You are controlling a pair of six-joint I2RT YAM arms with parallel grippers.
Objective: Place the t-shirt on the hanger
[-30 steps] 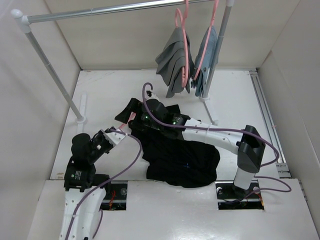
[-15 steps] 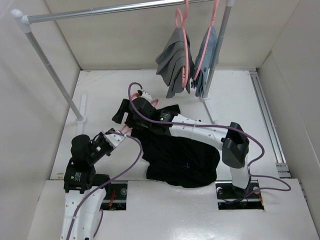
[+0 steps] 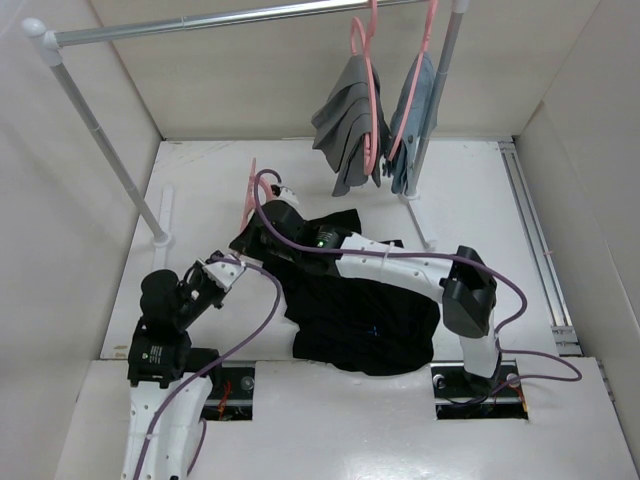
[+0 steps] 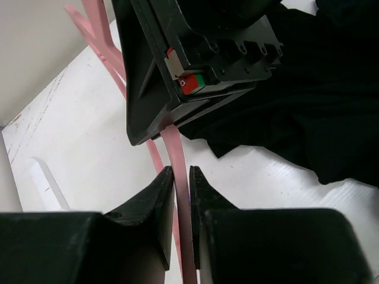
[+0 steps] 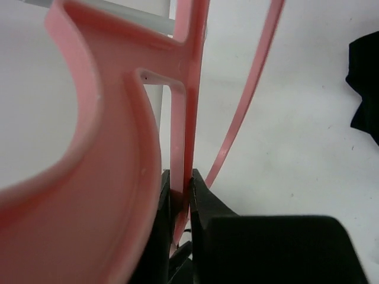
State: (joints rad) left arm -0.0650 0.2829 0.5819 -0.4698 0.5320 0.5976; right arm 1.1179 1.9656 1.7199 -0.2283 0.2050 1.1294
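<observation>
The pink hanger (image 3: pixel 250 190) stands up off the table at the left of the black t-shirt (image 3: pixel 365 320), which lies crumpled in the middle. My right gripper (image 3: pixel 258 208) reaches across the shirt and is shut on the hanger's shoulder bar beside the hook. My left gripper (image 3: pixel 228 266) is lower on the same hanger, its jaws close against a thin pink bar (image 4: pixel 176 154); the right gripper's black body (image 4: pixel 195 65) fills the space just above it. The shirt shows in both wrist views (image 4: pixel 320 89) (image 5: pixel 367 77), apart from the hanger.
A metal clothes rail (image 3: pixel 200 20) crosses the back. A grey garment (image 3: pixel 345 115) and a blue-grey garment (image 3: pixel 415 110) hang from it on pink hangers. The rail's left post foot (image 3: pixel 160 238) and right foot (image 3: pixel 425 235) stand on the table. White walls close in both sides.
My right gripper has closed from wide open onto the hanger's shoulder bar. The hanger's top now sticks up behind it. The left arm has barely moved.
</observation>
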